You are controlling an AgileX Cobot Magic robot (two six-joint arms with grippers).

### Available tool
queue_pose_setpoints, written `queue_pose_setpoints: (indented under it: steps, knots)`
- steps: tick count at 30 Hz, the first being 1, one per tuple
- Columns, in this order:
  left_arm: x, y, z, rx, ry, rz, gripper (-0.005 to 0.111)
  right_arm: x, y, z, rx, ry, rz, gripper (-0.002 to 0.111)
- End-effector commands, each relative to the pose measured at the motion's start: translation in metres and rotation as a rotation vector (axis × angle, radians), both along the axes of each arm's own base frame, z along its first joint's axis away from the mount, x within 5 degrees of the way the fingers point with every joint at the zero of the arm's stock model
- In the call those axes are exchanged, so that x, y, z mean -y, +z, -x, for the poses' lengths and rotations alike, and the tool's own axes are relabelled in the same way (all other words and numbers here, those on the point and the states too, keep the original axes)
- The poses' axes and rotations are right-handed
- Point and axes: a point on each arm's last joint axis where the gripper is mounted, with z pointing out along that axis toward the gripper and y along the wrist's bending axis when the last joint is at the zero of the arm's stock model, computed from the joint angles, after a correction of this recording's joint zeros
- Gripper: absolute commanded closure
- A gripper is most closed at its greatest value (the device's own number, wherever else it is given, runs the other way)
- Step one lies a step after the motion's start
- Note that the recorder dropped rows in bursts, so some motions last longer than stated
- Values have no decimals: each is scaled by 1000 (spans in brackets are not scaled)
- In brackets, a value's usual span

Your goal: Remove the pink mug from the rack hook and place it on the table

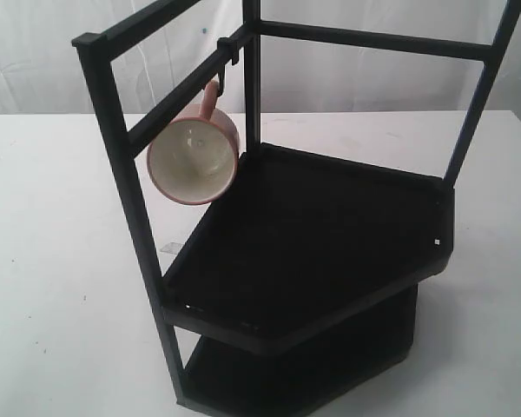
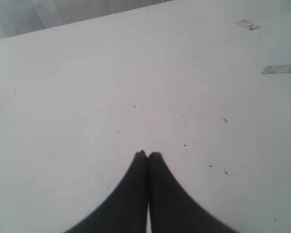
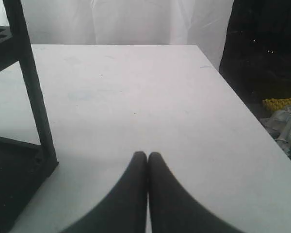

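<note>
The pink mug [image 1: 194, 162] is hanging by its loop handle [image 1: 210, 97] from the rack hook [image 1: 225, 68]. It is tilting so that its cream-white interior is facing the exterior camera. The hook is hanging from a slanting bar of the rack [image 1: 122, 174], close to where that bar is meeting the rear upright. The mug is hovering clear of the table [image 1: 52, 261], just beside the left edge of the upper shelf [image 1: 330, 234] and above its level. The lower shelf [image 1: 321, 365] is sitting under the upper one, and the whole rack is standing on the white table.

Neither arm is showing in the exterior view. In the left wrist view the left gripper [image 2: 148, 155] is pressing its dark fingertips together with nothing between them, over bare, speckled table [image 2: 87, 97] bearing a few grey marks [image 2: 280, 69]. In the right wrist view the right gripper [image 3: 147, 155] is likewise holding its fingertips closed and empty above the table [image 3: 160, 97], with a rack upright [image 3: 34, 97] and shelf corner near by, well apart from the mug.
</note>
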Motion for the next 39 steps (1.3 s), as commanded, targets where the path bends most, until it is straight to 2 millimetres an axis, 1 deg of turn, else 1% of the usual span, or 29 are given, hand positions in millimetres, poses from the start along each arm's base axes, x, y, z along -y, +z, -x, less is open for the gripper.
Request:
queue_pose_setpoints:
  steps: [1,8,11,13,14,15,17,19,20,21,23,25,26,27,28,29,30,31,32,34,37,39]
  knots:
    - [0,-1,0,3,-5,2,107,0,1,0,10,-2,-3,108]
    - [0,1,0,23,2,-3,107,0,1,0,10,-2,-3,108]
    - [-2,6,-2,83,22,10,107,0,1,0,10,-2,-3,108]
    - [-3,14,-3,182,65,113,107,0,1,0,10,-2,-3,108]
    - [-6,20,-3,261,104,213,107,0,1,0,10,-2,-3,108]
    - [-12,32,-3,424,183,413,107,0,1,0,10,-2,-3,108]
    - [-13,38,-2,479,211,606,107,0,1,0,10,-2,-3,108]
    - [-13,40,-1,490,210,606,107,0,1,0,10,-2,-3,108]
    - [-13,40,-1,488,208,582,107,0,1,0,10,-2,-3,108]
    - [-13,40,-1,479,201,518,107,0,1,0,10,-2,-3,108]
    - [-15,40,-3,456,196,330,107,0,1,0,10,-2,-3,108]
    - [-17,40,-6,457,222,412,107,0,1,0,10,-2,-3,108]
    - [-18,39,-8,455,243,500,107,0,1,0,10,-2,-3,108]
    - [-18,38,-10,449,268,650,107,0,1,0,10,-2,-3,108]
    - [-17,34,-13,409,283,736,107,0,1,0,10,-2,-3,108]
    - [-16,31,-16,359,282,730,107,0,1,0,10,-2,-3,108]
    - [-16,28,-19,310,265,645,107,0,1,0,10,-2,-3,108]
    - [-15,28,-21,296,248,602,107,0,1,0,10,-2,-3,108]
    - [-14,28,-25,271,235,602,107,0,1,0,10,-2,-5,108]
    - [-13,30,-30,210,216,538,107,0,1,0,10,0,-5,108]
    - [-15,38,-43,100,242,545,107,0,1,0,10,0,-5,108]
    - [-14,47,-59,40,195,459,107,0,1,0,10,0,-5,108]
